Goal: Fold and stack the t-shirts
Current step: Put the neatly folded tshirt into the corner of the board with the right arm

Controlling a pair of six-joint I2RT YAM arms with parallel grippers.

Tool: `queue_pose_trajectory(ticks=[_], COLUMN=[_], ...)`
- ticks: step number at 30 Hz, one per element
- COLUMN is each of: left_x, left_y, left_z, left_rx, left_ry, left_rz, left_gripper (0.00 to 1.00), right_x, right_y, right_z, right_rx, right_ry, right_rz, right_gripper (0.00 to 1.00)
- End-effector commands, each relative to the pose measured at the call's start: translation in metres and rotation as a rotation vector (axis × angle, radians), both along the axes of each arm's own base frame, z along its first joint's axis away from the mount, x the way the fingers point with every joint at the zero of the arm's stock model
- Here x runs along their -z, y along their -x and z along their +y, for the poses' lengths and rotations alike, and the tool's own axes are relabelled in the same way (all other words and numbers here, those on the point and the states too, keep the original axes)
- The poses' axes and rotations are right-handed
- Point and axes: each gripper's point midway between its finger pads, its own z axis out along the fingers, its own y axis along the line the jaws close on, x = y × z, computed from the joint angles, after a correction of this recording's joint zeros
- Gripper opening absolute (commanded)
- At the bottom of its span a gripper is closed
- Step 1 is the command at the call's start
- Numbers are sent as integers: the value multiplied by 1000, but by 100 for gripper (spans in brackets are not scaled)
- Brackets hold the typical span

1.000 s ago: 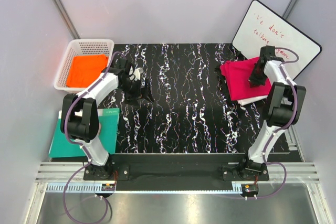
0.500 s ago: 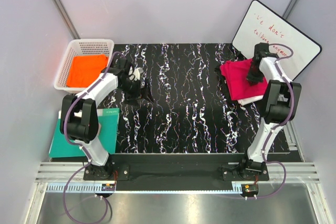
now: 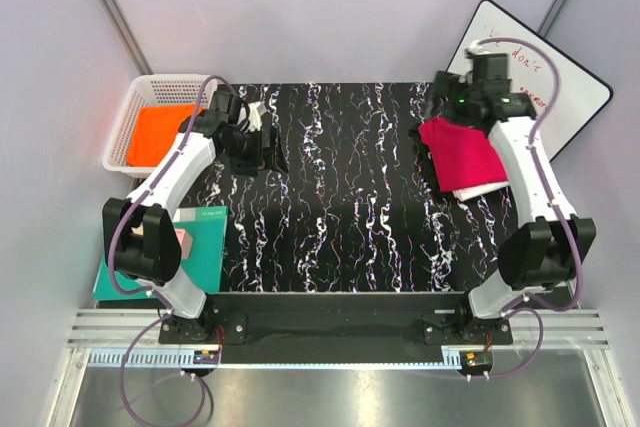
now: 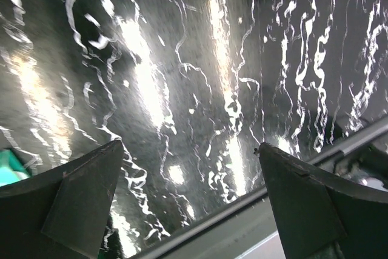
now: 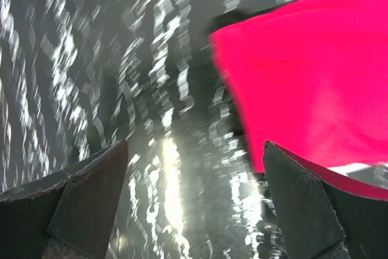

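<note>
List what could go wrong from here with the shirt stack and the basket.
1. The open right claw hangs near a corner of the folded crimson-pink cloth shirt; a sweep could snag and unfold it.
2. The white cloth shirt pokes out beneath it, skewed; the stack may end up uneven.
3. The bright orange cloth shirt lies in the white plastic basket; the left claw might catch its rim.

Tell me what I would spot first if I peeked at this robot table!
The bright crimson-pink t-shirt jumps out first, folded on top of a white t-shirt at the far right of the black table with its white squiggles. Next comes the orange t-shirt, lying in the white basket at the far left.
</note>
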Motion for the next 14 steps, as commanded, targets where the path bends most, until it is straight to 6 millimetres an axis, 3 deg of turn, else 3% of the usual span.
queue_pose_trajectory(ticks=[1,7,10,14], left_x=[-13,-1,4,10], left_y=[-7,-2,-2,-6], left_z=[17,42,52,58], left_rx=[-19,-59,-72,-87], left_ry=[-89,-164,-186,-204], left_rz=[-68,-46,-34,-17], left_gripper=[99,99,99,99], right_x=[48,97,115,128], right_y=[1,5,4,0], right_z=[56,132,147,152], right_rx=[-159,-370,-384,-369], right_ry=[67,-11,-27,-50], right_rz=[105,217,261,295], right_gripper=[100,100,100,100])
